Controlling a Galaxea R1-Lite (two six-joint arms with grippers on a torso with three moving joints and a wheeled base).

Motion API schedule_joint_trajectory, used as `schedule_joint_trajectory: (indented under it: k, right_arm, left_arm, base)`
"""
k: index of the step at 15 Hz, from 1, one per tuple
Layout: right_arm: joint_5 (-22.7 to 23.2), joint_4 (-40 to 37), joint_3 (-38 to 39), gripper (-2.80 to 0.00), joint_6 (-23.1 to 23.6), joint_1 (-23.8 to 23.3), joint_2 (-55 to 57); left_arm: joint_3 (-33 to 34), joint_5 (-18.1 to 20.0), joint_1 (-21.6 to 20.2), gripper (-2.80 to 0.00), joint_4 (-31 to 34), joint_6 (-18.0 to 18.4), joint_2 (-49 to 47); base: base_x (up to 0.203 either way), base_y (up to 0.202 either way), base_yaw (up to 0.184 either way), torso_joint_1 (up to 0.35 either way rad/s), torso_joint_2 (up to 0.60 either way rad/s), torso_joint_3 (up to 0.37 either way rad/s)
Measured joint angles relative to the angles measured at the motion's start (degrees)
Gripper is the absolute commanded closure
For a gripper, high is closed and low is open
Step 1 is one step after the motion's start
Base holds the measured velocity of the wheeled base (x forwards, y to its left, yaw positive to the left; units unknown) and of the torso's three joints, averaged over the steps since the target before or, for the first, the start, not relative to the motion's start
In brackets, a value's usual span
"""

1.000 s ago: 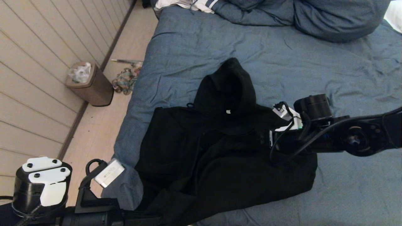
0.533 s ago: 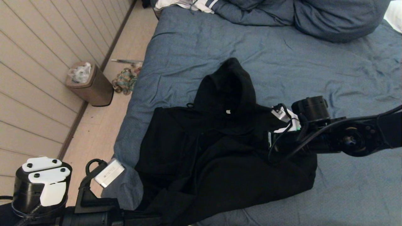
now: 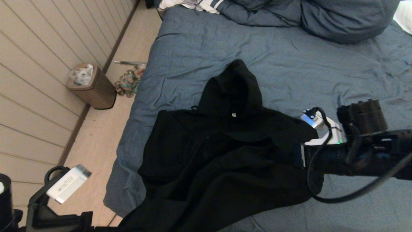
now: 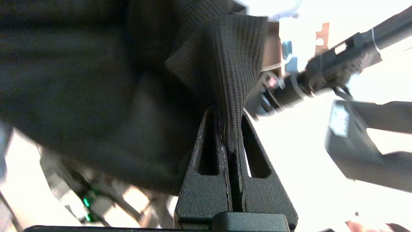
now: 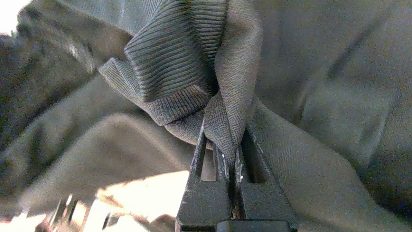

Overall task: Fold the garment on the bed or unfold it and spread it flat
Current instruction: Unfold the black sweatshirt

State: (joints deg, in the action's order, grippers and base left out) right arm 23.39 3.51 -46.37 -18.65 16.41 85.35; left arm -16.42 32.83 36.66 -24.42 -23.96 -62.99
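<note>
Garment (image 3: 225, 154) lengthwise on bed (image 3: 289, 64), hood toward pillows (image 3: 338, 19)

Head view dim and evenly lit, soft shadows in the bed (image 3: 289, 64) creases; garment (image 3: 225, 154) a near-featureless black mass; left wrist view blown out white behind; right wrist view grainy, blurred at edges, glare low down

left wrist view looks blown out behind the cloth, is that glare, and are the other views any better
Left wrist view: background washed to white, garment weave sharp near the jaws, the rest soft. Right wrist view: bright patch in one corner, garment ribbing crisp. Head view: evenly lit, but the black garment swallows fold detail against the bed.
</note>
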Motion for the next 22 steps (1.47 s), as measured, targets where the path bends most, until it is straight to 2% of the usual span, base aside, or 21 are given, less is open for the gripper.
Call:
schedule_joint_trajectory:
  k: [2,4,7,11,12,13,17,22]
  right_arm:
    - [0.01,-3.96,4.06,0.00,0.02,0.98,-7.37]
    - [-0.21,-8.40,7.97,0.00,0.04,1.53,-14.15]
    - [-0.55,-17.49,12.20,0.00,0.71,1.81,-21.43]
    - [-0.82,-18.11,16.79,0.00,3.45,1.87,-24.40]
    - [-1.61,-18.01,17.82,-2.80,4.60,1.84,-24.56]
    - [-2.91,-17.97,18.66,-2.80,5.67,1.81,-24.69]
    - [-3.07,-17.94,19.93,-2.80,8.34,1.84,-25.06]
    - [-2.95,-17.90,19.65,-2.80,9.83,1.70,-27.12]
  left_arm:
    - [0.67,1.82,0.00,0.00,5.56,-0.44,4.21]
    - [2.32,2.78,0.05,0.00,5.96,-0.27,6.37]
    - [6.01,6.21,0.11,0.00,5.95,0.03,7.23]
    - [8.02,7.43,0.38,0.00,5.82,0.58,6.63]
    - [8.40,7.46,0.39,-1.78,5.77,1.06,6.51]
    - [8.83,7.48,0.44,-2.80,5.71,1.92,6.43]
    - [10.29,8.74,0.63,-2.80,5.55,5.46,8.06]
    - [10.75,9.75,0.79,-2.80,5.82,5.66,11.03]
  base:
    - [0.000,0.000,0.000,0.000,0.00,0.000]
    - [0.000,0.000,0.000,0.000,0.00,0.000]
    - [0.000,0.000,0.000,0.000,0.00,0.000]
    - [0.000,0.000,0.000,0.000,0.00,0.000]
    - [0.000,0.000,0.000,0.000,0.00,0.000]
    - [0.000,0.000,0.000,0.000,0.00,0.000]
    - [0.000,0.000,0.000,0.000,0.00,0.000]
    - [0.000,0.000,0.000,0.000,0.00,0.000]
